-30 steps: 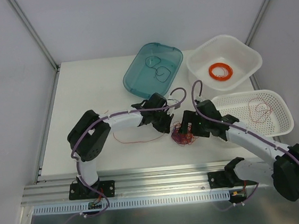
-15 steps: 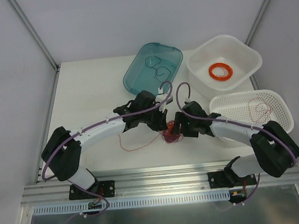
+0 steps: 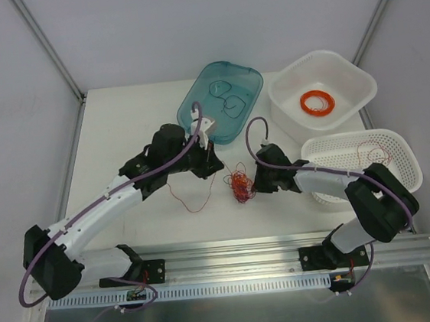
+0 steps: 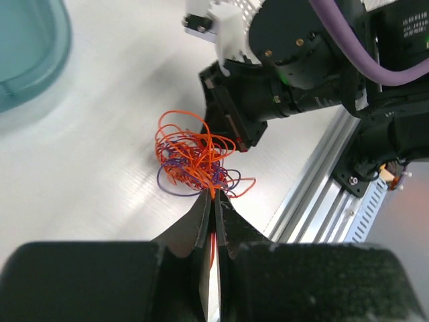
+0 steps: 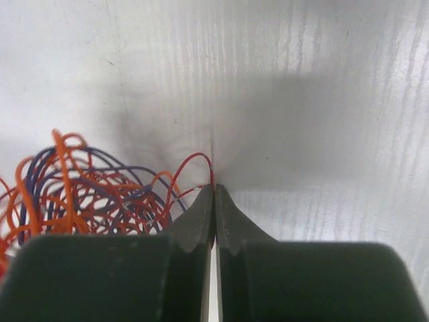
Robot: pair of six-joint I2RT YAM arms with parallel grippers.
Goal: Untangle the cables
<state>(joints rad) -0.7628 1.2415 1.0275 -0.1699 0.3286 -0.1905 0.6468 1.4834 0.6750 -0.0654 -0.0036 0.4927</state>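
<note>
Orange-red cables (image 3: 239, 185) at both jaws' tips

The right gripper (image 5: 214, 194) presses its dark jaws together on a thin red strand that arches up from the tips and curves left into the cables (image 5: 87, 198), a loose tangle of orange, red and dark blue-purple wires on the white table (image 5: 322, 80).

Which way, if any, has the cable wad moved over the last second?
Yes. The cables have shifted left, away from the slotted white basket, and now lie just below the near right corner of the teal tray.
</note>
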